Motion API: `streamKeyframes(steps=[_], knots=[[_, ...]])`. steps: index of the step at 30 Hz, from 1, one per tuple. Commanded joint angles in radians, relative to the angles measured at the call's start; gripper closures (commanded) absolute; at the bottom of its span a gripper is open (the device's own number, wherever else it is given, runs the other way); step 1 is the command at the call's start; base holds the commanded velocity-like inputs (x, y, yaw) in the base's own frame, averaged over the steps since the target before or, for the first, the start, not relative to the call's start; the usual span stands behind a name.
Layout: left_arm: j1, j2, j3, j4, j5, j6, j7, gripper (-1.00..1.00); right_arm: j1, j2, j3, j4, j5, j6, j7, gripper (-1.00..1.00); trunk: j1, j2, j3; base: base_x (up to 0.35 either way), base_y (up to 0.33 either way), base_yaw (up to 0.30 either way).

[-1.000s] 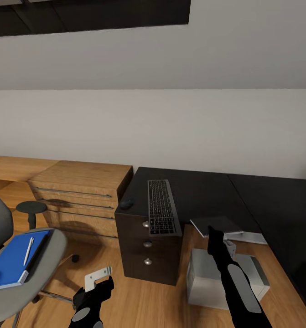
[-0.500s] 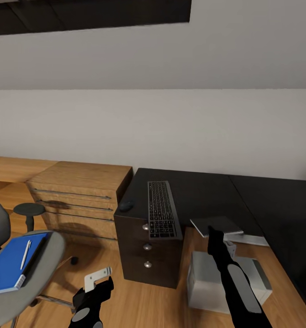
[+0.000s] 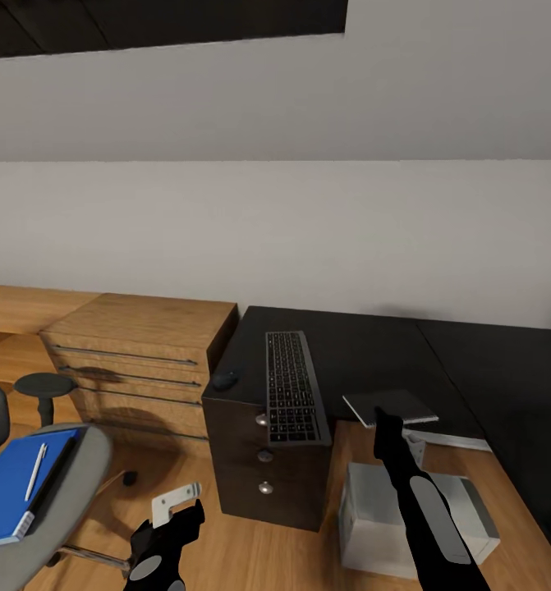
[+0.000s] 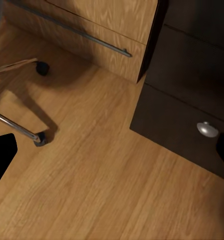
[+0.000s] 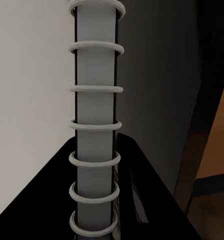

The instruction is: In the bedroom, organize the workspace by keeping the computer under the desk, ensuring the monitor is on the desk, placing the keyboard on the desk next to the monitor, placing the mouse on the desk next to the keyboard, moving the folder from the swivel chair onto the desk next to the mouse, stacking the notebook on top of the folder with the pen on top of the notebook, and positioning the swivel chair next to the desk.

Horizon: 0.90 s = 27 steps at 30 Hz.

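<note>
The right gripper (image 3: 387, 420) is clamped on the notebook (image 3: 390, 405) by its ring-bound spine (image 5: 95, 125), holding it flat above the desk (image 3: 365, 345) edge, presumably until the folder (image 3: 16, 484) arrives. Just left of it lies the keyboard (image 3: 293, 386). The left gripper (image 3: 175, 502) hangs low with its fingers parted, empty. Far left, the folder carries the pen (image 3: 35, 470) on the swivel chair (image 3: 70, 484).

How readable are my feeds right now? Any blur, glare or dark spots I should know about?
Head view: sharp, evenly lit, no glare; soft shadows under the keyboard overhang and beside the dresser. Left wrist view: clear floor, distinct chair-leg shadows. Right wrist view: dim, the notebook spiral up close and slightly soft, dark surfaces lacking detail.
</note>
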Motion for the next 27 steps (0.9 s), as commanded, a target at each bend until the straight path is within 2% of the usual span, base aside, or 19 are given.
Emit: streamKeyframes(steps=[1,6,14,27], knots=[[0.0,0.0,-0.001,-0.002,0.007,0.003,0.007,-1.0,0.0,0.001,-0.002,-0.001,-0.01,0.003,0.001,1.0,0.0,0.0,-0.001,0.076,0.0,0.0],[0.0,0.0,-0.001,-0.002,0.006,0.002,0.008,-1.0,0.0,0.001,-0.002,-0.001,-0.01,0.002,0.001,1.0,0.0,0.0,-0.001,0.058,0.0,0.0],[0.0,0.0,-0.001,-0.002,0.006,0.003,0.008,-1.0,0.0,0.001,-0.002,-0.001,-0.009,0.002,0.001,1.0,0.0,0.0,-0.001,0.193,0.0,0.0],[0.0,0.0,-0.001,-0.002,0.007,0.004,0.008,-1.0,0.0,0.001,-0.002,-0.001,-0.009,0.003,-0.001,1.0,0.0,0.0,-0.001,0.012,0.0,0.0]])
